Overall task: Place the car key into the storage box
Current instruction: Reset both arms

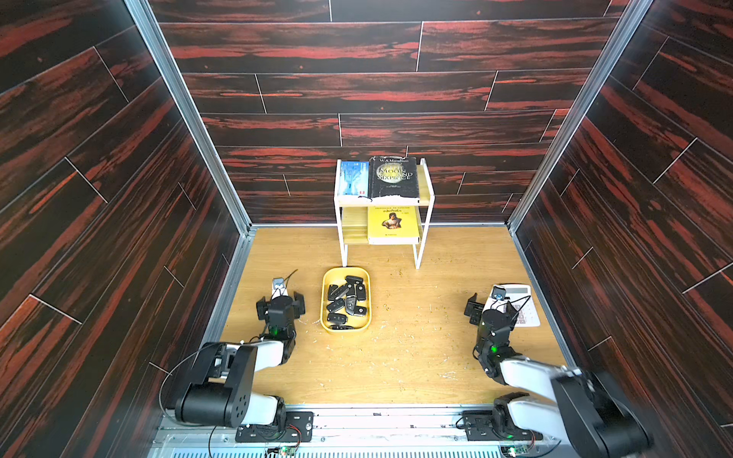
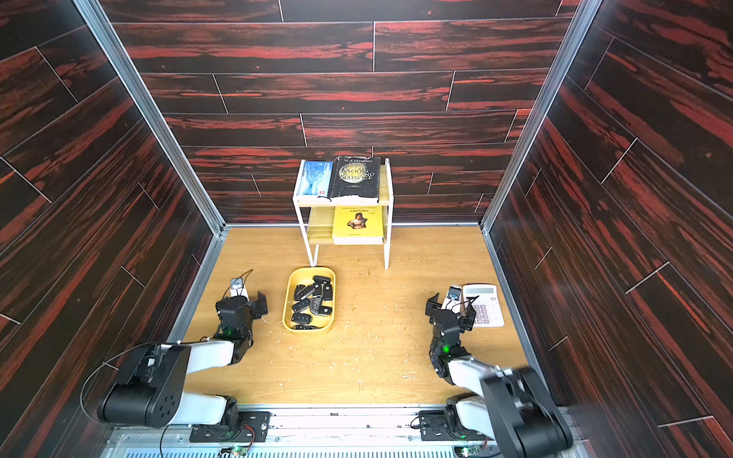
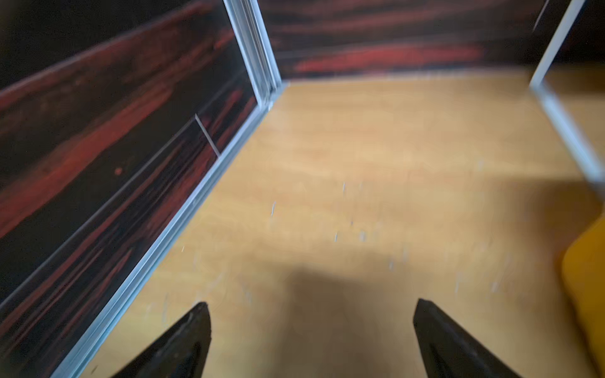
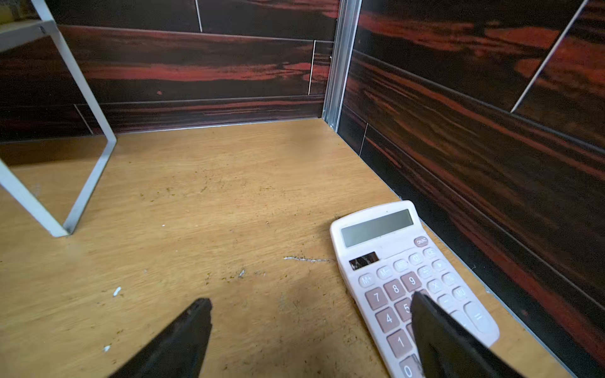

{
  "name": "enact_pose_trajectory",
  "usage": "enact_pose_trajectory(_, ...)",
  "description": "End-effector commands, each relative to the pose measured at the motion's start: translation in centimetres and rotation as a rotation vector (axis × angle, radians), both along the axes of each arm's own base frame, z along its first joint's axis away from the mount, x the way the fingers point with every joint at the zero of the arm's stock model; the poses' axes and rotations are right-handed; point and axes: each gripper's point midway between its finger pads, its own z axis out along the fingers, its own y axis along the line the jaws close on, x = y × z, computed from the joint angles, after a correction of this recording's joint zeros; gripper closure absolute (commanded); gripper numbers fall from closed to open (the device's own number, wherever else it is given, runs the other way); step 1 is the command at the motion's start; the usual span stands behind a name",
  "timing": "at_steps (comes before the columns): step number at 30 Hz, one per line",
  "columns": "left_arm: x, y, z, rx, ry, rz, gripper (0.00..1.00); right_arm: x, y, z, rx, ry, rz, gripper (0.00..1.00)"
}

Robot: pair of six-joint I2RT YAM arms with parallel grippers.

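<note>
Fingers point(image 3: 183, 340) of left gripper point(image 3: 312, 302) and right gripper point(image 4: 311, 297) stand spread, holding nothing; car keys point(image 1: 349, 303) fill the storage box point(image 1: 332, 276), none seen loose on table point(image 1: 416, 357), so placing looks done; next: verify.

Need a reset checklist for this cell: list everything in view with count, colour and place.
storage box: one, yellow, mid-table, in front of the shelf
car keys: roughly nine, black, piled inside the storage box
shelf: one, white, two tiers, against the back wall
blue book: one, top tier
black book: one, top tier, beside the blue book
yellow book: one, lower tier
calculator: one, white, by the right wall
table: one, light wood
left end effector: open, empty, beside the storage box
right end effector: open, empty, at the calculator
</note>
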Motion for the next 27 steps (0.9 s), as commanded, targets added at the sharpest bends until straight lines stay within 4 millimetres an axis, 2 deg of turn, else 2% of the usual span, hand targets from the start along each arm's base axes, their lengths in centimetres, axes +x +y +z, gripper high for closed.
enact_pose_trajectory(1, 1.3, 0.2, 1.5, -0.054, -0.171, -0.02, 0.0, 1.1, 0.6, 5.3, -0.028, -0.264, 0.035, 0.01)
enact_pose_trajectory(3, 1.3, -0.4, 0.4, -0.093, -0.038, -0.064, 0.0, 2.1, 0.0, 3.0, -0.014, -0.225, 0.023, 0.02)
enact_pose_trajectory(4, 1.7, -0.3, 0.6, -0.101, -0.072, -0.067, 0.0, 2.3, 0.1, 3.9, -0.038, -0.291, 0.042, 0.01)
enact_pose_trajectory(5, 1.9, 0.3, 1.1, -0.092, -0.134, -0.039, 0.0, 2.8, 1.0, 4.1, -0.056, -0.293, 0.089, 0.01)
enact_pose_trajectory(7, 1.5, 0.7, 0.8, -0.109, -0.116, -0.011, 0.0, 4.4, 2.0, 1.7, -0.018, -0.13, 0.156, 0.02)
enact_pose_trajectory(8, 1.5, 0.8, 0.6, -0.115, -0.089, -0.008, 0.0, 5.1, 1.7, 1.5, 0.015, -0.109, 0.173, 0.01)
enact_pose_trajectory(11, 2.3, 1.4, 0.8, -0.101, -0.096, 0.028, 0.0, 4.8, 1.6, 2.1, 0.01, -0.158, 0.198, 0.01)
enact_pose_trajectory(14, 2.3, 1.3, 0.3, -0.106, -0.056, 0.022, 0.0, 4.3, 4.1, 2.5, -0.039, -0.168, 0.339, 0.01)
enact_pose_trajectory(15, 2.3, 1.3, 0.3, -0.104, -0.057, 0.022, 0.0, 3.9, 4.2, 2.8, -0.044, -0.187, 0.342, 0.02)
enact_pose_trajectory(18, 2.5, 1.4, 0.7, -0.099, -0.077, 0.025, 0.0, 4.0, 4.0, 2.6, -0.044, -0.183, 0.33, 0.02)
enact_pose_trajectory(21, 2.5, 1.3, 0.5, -0.099, -0.068, 0.021, 0.0, 5.1, 2.4, 2.0, -0.018, -0.139, 0.218, 0.01)
enact_pose_trajectory(27, 2.5, 1.4, 0.6, -0.099, -0.076, 0.025, 0.0, 4.9, 2.5, 2.2, -0.027, -0.15, 0.221, 0.01)
